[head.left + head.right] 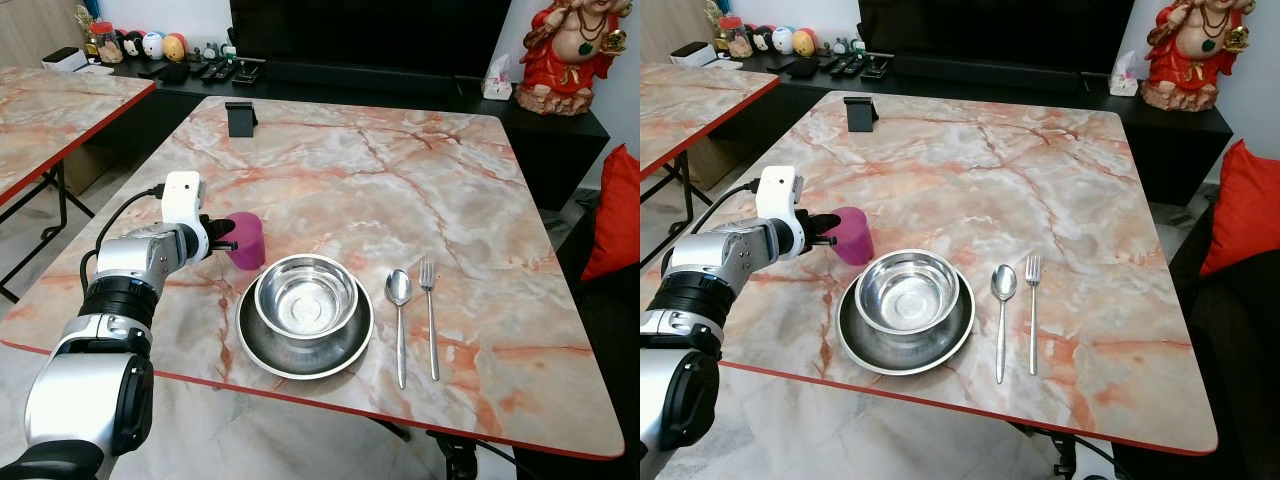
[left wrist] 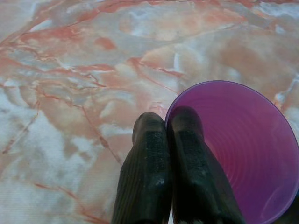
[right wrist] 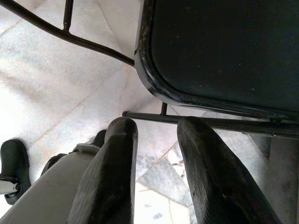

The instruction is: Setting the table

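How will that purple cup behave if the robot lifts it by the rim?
The purple cup looks like thin plastic, so probably light. The left gripper pinches its rim with one finger inside, so it may tilt or slip. It is tall and narrow, so a nudge could tip it.

Purple cup (image 1: 246,240): near side partly covered by left gripper (image 1: 222,238); in the left wrist view the cup's rim is cut by the frame edge, and its base is out of sight. Plate (image 1: 300,352) mostly hidden beneath the steel bowl (image 1: 306,298). Red statue (image 1: 568,55) cropped at the top. Small shelf items (image 1: 150,45) behind the table too small to identify.
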Tool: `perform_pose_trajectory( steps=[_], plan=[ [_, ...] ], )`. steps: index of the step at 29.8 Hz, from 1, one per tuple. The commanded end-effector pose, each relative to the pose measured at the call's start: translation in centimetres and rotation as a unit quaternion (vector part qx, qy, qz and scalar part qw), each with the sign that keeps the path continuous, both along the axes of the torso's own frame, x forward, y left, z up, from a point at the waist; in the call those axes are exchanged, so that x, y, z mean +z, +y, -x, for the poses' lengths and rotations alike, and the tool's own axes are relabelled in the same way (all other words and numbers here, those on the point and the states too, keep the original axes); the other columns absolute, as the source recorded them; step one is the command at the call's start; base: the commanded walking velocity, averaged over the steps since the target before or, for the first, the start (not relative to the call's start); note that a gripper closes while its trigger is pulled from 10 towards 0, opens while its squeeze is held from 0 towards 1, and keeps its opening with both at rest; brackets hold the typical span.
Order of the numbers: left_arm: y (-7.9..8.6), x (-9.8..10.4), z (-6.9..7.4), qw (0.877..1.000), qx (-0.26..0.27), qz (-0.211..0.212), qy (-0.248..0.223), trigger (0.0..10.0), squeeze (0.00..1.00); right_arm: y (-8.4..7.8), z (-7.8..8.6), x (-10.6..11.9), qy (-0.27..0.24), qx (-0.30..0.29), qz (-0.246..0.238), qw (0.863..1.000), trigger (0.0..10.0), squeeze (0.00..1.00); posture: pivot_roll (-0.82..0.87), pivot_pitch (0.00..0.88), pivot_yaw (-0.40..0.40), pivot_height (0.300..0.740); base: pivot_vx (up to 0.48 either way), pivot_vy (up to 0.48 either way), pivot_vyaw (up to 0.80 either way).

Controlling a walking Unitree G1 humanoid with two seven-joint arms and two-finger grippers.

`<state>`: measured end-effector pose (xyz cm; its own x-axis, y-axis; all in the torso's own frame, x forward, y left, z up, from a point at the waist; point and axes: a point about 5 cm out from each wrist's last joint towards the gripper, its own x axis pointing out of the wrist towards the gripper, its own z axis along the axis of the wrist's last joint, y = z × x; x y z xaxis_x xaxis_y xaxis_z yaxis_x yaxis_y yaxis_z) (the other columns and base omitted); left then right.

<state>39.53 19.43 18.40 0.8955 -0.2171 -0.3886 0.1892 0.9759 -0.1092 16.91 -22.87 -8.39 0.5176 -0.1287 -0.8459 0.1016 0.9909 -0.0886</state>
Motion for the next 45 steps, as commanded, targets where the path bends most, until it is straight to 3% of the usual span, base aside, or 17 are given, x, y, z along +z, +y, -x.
perform_pose_trajectory(
  steps=[1, 3, 8, 9, 10, 11, 19, 22, 25, 30, 31, 34, 37, 38, 39, 40, 45],
  plan=[
    [-0.4, 0.3, -0.2, 1.0, -0.011, -0.009, 0.004, 10.0, 0.01, 0.1, -0.3, 0.1, -0.004, 0.002, 0.001, 1.0, 10.0, 0.0, 0.07, 0.0, -0.011, 0.707, 0.0, 0.0, 0.0],
    [-0.4, 0.4, -0.2, 1.0, -0.011, -0.009, 0.003, 10.0, 0.06, 0.1, -0.3, 0.1, -0.004, 0.002, 0.001, 1.0, 10.0, 0.0, 0.07, 0.0, -0.011, 0.707, 0.0, 0.0, 0.0],
    [-0.4, 0.4, -0.2, 1.0, -0.012, -0.01, 0.001, 10.0, 0.07, 0.1, -0.3, 0.1, -0.003, 0.003, 0.001, 1.0, 10.0, 0.0, 0.07, 0.0, -0.011, 0.707, 0.0, 0.0, 0.0],
    [-0.5, 0.5, -0.2, 1.0, -0.012, -0.01, 0.0, 10.0, 0.13, 0.1, -0.3, 0.1, -0.003, 0.003, 0.001, 1.0, 10.0, 0.0, 0.07, 0.0, -0.01, 0.707, 0.0, 0.0, 0.0],
    [-0.5, 0.5, -0.2, 1.0, -0.013, -0.01, 0.0, 10.0, 0.28, 0.1, -0.3, 0.1, -0.003, 0.003, 0.001, 1.0, 10.0, 0.0, 0.07, 0.0, -0.011, 0.707, 0.0, 0.0, 0.0],
    [-0.5, 0.6, -0.2, 1.0, -0.012, -0.011, -0.002, 10.0, 0.36, 0.1, -0.3, 0.1, -0.003, 0.002, 0.001, 1.0, 10.0, 0.0, 0.07, 0.0, -0.011, 0.707, 0.0, 0.0, 0.0],
    [-0.5, 1.0, -0.3, 1.0, -0.01, -0.009, -0.014, 10.0, 0.38, 0.1, -0.3, 0.1, -0.003, 0.003, 0.002, 1.0, 10.0, 0.0, 0.07, 0.0, -0.012, 0.707, 0.0, 0.0, 0.0],
    [-0.5, 1.1, -0.3, 1.0, -0.009, -0.008, -0.015, 10.0, 0.44, 0.1, -0.3, 0.1, -0.003, 0.003, 0.002, 1.0, 10.0, 0.0, 0.07, 0.0, -0.012, 0.707, 0.0, 0.0, 0.0],
    [-0.6, 1.1, -0.3, 1.0, -0.008, -0.005, -0.015, 10.0, 0.56, 0.1, -0.3, 0.1, -0.003, 0.003, 0.001, 1.0, 10.0, 0.0, 0.07, 0.0, -0.013, 0.707, 0.0, 0.0, 0.0],
    [-0.6, 1.1, -0.3, 1.0, -0.008, -0.005, -0.015, 10.0, 0.6, 0.1, -0.3, 0.1, -0.003, 0.003, 0.001, 1.0, 10.0, 0.0, 0.07, 0.0, -0.013, 0.707, 0.0, 0.0, 0.0],
    [-0.6, 1.1, -0.3, 1.0, -0.008, -0.005, -0.015, 10.0, 0.8, 0.1, -0.3, 0.1, -0.003, 0.003, 0.001, 1.0, 10.0, 0.0, 0.07, 0.0, -0.013, 0.707, 0.0, 0.0, 0.0],
    [-0.6, 1.1, -0.3, 1.0, -0.009, -0.005, -0.015, 10.0, 0.8, 0.1, -0.3, 0.1, -0.003, 0.002, 0.001, 1.0, 10.0, 0.0, 0.07, 0.0, -0.013, 0.707, 0.0, 0.0, 0.0],
    [-0.6, 1.2, -0.3, 1.0, -0.007, -0.004, -0.017, 10.0, 0.71, 0.1, -0.3, 0.1, -0.003, 0.003, 0.001, 1.0, 10.0, 0.0, 0.07, 0.0, -0.014, 0.707, 0.0, 0.0, 0.0],
    [-0.6, 1.2, -0.3, 1.0, -0.006, -0.004, -0.017, 10.0, 0.59, 0.1, -0.3, 0.1, -0.003, 0.003, 0.001, 1.0, 10.0, 0.0, 0.07, 0.0, -0.014, 0.707, 0.0, 0.0, 0.0],
    [-0.6, 1.3, -0.4, 1.0, -0.006, -0.003, -0.018, 10.0, 0.23, 0.1, -0.3, 0.1, -0.003, 0.003, 0.001, 1.0, 10.0, 0.0, 0.07, 0.0, -0.014, 0.707, 0.0, 0.0, 0.0],
    [-0.6, 1.3, -0.4, 1.0, -0.006, -0.003, -0.018, 10.0, 0.0, 0.1, -0.3, 0.1, -0.003, 0.004, 0.001, 1.0, 10.0, 0.0, 0.07, 0.0, -0.014, 0.707, 0.0, 0.0, 0.0],
    [-0.6, 1.5, -0.4, 1.0, -0.006, -0.003, -0.021, 10.0, 0.0, 0.1, -0.3, 0.1, -0.003, 0.004, 0.001, 1.0, 10.0, 0.0, 0.07, 0.0, -0.015, 0.707, 0.0, 0.0, 0.0]
  ],
)
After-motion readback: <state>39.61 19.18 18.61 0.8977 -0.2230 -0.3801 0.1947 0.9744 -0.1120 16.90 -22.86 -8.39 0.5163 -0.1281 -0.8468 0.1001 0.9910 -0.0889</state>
